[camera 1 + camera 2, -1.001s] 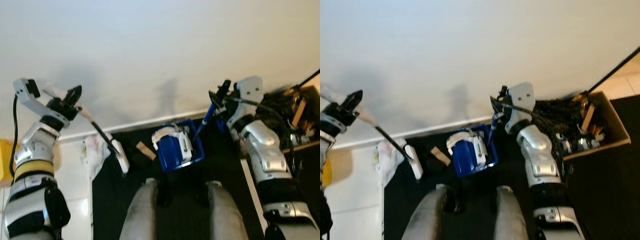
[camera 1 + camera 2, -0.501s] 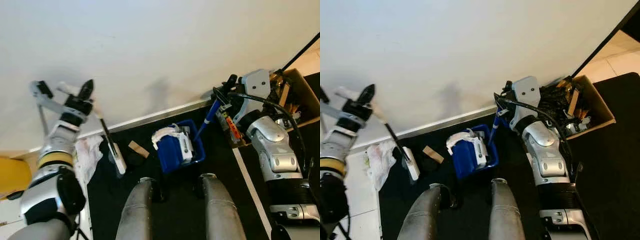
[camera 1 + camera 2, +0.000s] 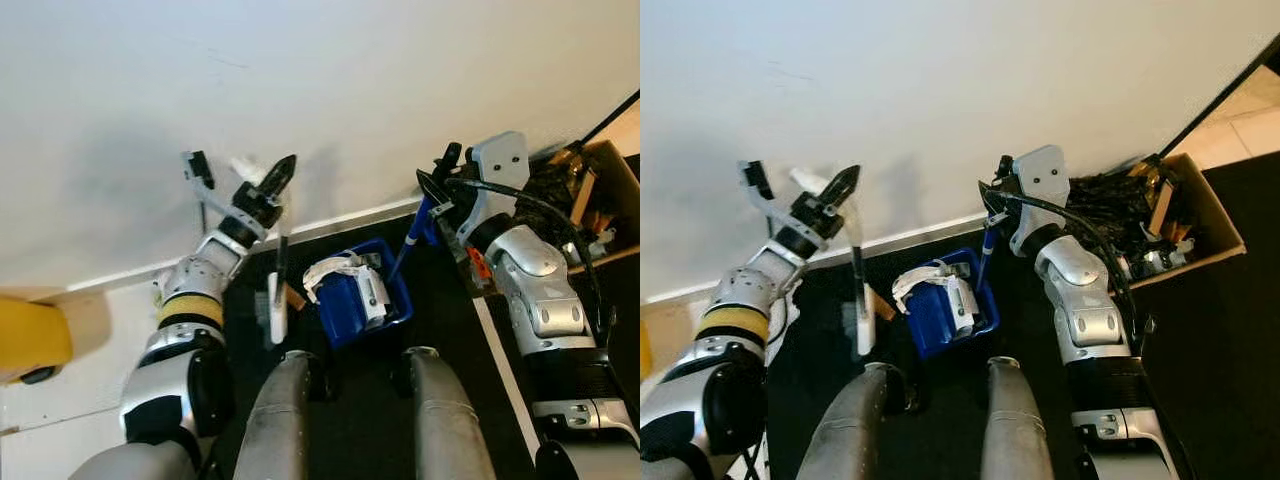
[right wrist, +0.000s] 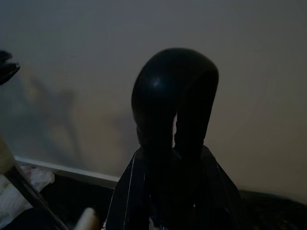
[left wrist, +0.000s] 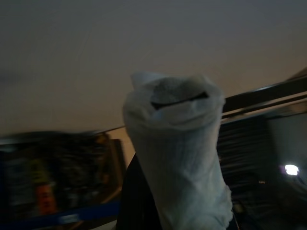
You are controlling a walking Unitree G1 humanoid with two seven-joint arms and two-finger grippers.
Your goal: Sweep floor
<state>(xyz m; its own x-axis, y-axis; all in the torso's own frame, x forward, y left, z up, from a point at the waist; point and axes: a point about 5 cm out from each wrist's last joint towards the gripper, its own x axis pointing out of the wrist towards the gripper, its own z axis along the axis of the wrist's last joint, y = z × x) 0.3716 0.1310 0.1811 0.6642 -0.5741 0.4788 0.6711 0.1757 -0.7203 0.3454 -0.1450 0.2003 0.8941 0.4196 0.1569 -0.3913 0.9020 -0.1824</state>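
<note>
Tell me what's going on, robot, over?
Left gripper shut on broom, brush head down on black floor. Right gripper shut on blue dustpan handle. Brown scrap lies between broom and dustpan.

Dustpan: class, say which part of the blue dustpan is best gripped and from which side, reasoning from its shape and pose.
On the dustpan, grip the long blue handle near its top, coming from the side: it stands up steeply from the pan, which sits flat on the floor. The right gripper holds it just so.
</note>
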